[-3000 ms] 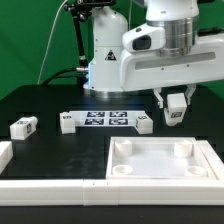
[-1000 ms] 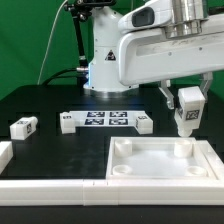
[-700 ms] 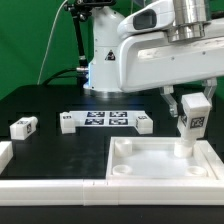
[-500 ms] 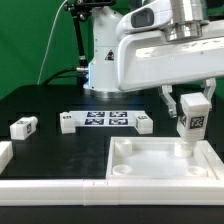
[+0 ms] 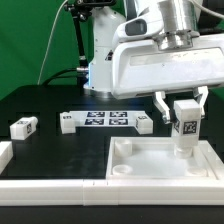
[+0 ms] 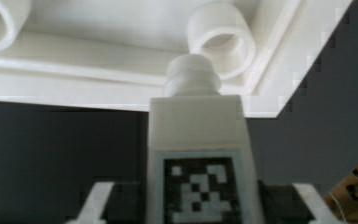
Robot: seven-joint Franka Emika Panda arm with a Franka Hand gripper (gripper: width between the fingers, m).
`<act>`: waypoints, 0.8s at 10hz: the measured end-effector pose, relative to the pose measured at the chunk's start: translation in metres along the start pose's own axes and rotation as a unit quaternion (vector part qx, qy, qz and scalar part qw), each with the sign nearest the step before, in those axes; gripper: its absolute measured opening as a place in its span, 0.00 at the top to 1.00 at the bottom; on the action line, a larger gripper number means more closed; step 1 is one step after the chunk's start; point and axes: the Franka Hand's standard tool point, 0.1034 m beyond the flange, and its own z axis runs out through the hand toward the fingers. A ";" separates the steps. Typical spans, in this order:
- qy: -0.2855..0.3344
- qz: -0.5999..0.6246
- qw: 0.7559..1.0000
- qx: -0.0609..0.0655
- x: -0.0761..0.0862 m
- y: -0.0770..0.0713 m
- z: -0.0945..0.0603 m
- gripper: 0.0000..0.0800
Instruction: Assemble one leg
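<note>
Since 3 s ago: carried leg [image 5: 185,128] from beside marker board [image 5: 105,120] over to white tray [image 5: 160,181]; sits lower than half a second ago. Label: black-and-white square tag [image 6: 202,187] on leg face, no readable writing. Leg upright in my grip, lower end at tray's near corner socket [image 6: 220,40], near table's front edge, exterior view's right. Contact with socket unclear. My pincer [image 5: 185,108] pinches leg's upper part.

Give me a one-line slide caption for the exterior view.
Panda claw holds the tagged white leg upright over a corner of the white tray.
</note>
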 end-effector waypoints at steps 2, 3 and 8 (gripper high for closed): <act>-0.003 -0.003 1.000 0.004 -0.001 -0.007 0.009 0.64; -0.005 -0.004 1.000 0.005 -0.004 -0.010 0.012 0.64; 0.001 -0.007 1.000 0.006 -0.007 -0.015 0.018 0.64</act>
